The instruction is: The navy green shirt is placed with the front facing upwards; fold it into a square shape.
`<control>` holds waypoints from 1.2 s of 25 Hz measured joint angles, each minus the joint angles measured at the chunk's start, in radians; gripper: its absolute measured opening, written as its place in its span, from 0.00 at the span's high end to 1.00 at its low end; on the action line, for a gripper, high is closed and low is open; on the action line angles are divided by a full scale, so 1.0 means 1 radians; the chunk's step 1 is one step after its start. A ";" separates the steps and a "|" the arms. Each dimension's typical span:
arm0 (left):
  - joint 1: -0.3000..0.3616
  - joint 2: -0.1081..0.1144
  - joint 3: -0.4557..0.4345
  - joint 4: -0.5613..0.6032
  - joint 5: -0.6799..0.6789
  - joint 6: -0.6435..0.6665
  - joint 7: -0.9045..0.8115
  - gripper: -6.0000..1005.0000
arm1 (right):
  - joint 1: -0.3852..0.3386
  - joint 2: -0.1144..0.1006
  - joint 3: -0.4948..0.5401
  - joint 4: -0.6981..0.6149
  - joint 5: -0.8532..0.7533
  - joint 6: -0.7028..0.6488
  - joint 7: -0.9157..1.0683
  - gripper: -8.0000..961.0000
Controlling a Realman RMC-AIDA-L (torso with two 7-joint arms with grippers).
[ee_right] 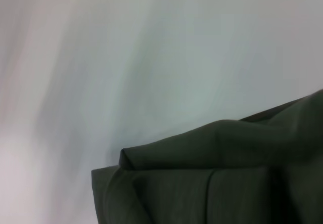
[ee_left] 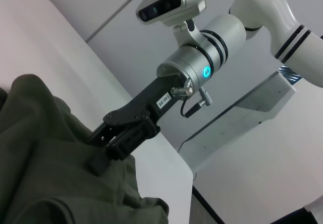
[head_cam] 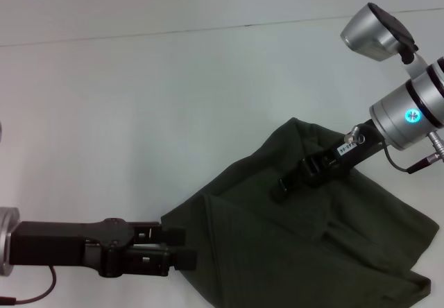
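We are seeing the dark olive-green cotton shirt [head_cam: 298, 232] lying bunched and partly folded on the white desk [head_cam: 139, 114], toward its near right corner, with no lettering showing. The left gripper [head_cam: 182, 247] is reaching in low from the left edge, its jaws wide open at the shirt's left edge. The right gripper [head_cam: 288, 186] is angling down onto the upper fold; its jaws are pressing into the cloth, and we cannot tell their opening.

A small white label [ee_left: 163, 103] on the right arm bears a printed code.
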 joint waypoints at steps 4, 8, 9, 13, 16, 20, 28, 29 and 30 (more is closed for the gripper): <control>0.000 0.000 0.000 0.000 -0.003 -0.005 -0.001 0.19 | 0.001 0.005 0.000 0.000 0.000 -0.005 -0.006 0.51; -0.002 -0.002 0.000 0.000 -0.004 -0.008 -0.002 0.19 | 0.001 0.007 -0.003 -0.010 0.000 -0.015 -0.013 0.51; -0.002 -0.003 0.000 0.000 -0.004 -0.009 -0.002 0.19 | 0.001 0.008 -0.002 -0.012 0.000 -0.018 -0.014 0.59; -0.002 -0.003 0.000 0.000 -0.005 -0.011 -0.002 0.19 | 0.002 0.005 0.003 -0.025 0.000 -0.025 -0.011 0.82; -0.003 -0.003 0.000 0.000 -0.005 -0.014 -0.003 0.19 | -0.003 0.004 0.010 -0.076 0.001 -0.056 0.004 0.95; -0.005 -0.001 0.000 0.000 -0.006 -0.022 -0.006 0.19 | -0.009 0.008 0.036 -0.163 0.010 -0.113 0.024 0.96; -0.016 0.003 0.000 0.000 -0.001 -0.034 -0.014 0.19 | -0.009 -0.005 0.084 -0.304 0.019 -0.211 0.065 0.96; -0.017 0.003 0.000 0.000 -0.001 -0.034 -0.014 0.19 | -0.009 -0.005 0.084 -0.304 0.019 -0.211 0.065 0.96; -0.018 0.004 0.000 0.000 -0.001 -0.034 -0.014 0.19 | -0.010 -0.008 0.090 -0.315 0.019 -0.218 0.068 0.96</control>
